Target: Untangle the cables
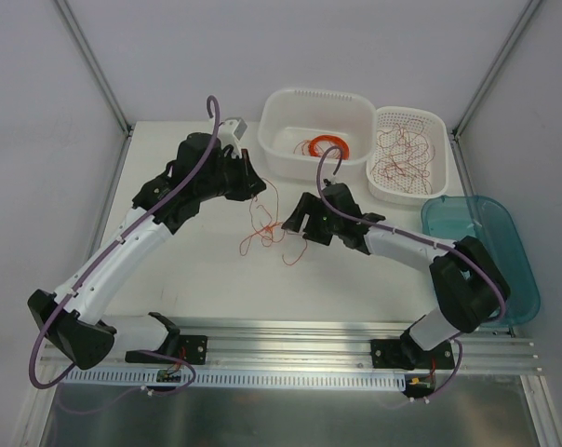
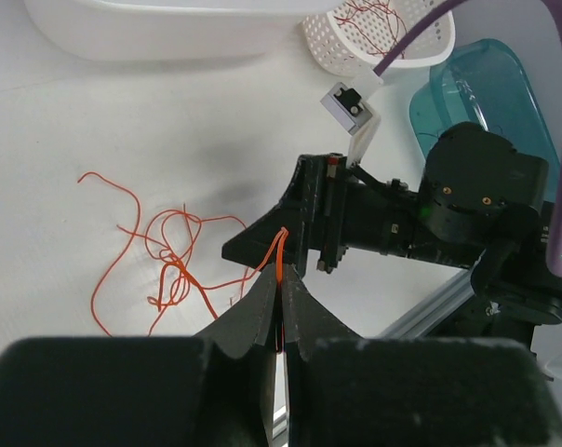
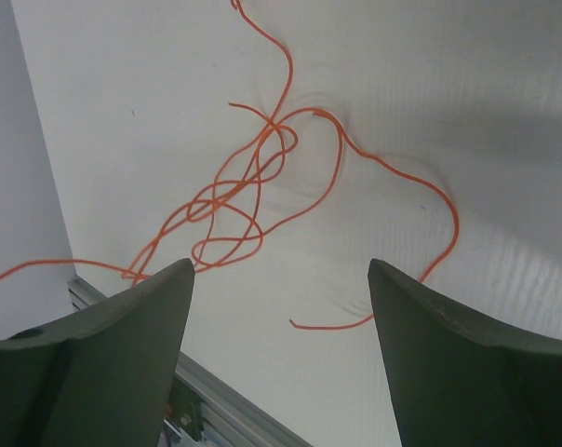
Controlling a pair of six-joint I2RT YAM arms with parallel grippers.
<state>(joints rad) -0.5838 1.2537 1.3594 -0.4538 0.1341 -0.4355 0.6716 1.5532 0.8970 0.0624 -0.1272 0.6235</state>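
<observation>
On white table (image 1: 207, 279), loose tangle of orange cables (image 2: 174, 265). Pinching one strand tight in left gripper (image 2: 279, 279), holding right gripper (image 3: 279, 270) wide apart above.

The cables (image 3: 262, 177) are showing smooth orange insulation. The table (image 1: 262, 289) is presenting a matt white surface. The right gripper (image 3: 279, 270) is showing matt dark plastic fingers (image 3: 123, 354). The rail (image 1: 290, 337) is showing ribbed bare metal.

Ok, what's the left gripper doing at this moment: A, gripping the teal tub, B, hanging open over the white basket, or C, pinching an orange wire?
C: the left wrist view shows the left gripper shut on an orange wire that sticks out from between its fingers.
</observation>
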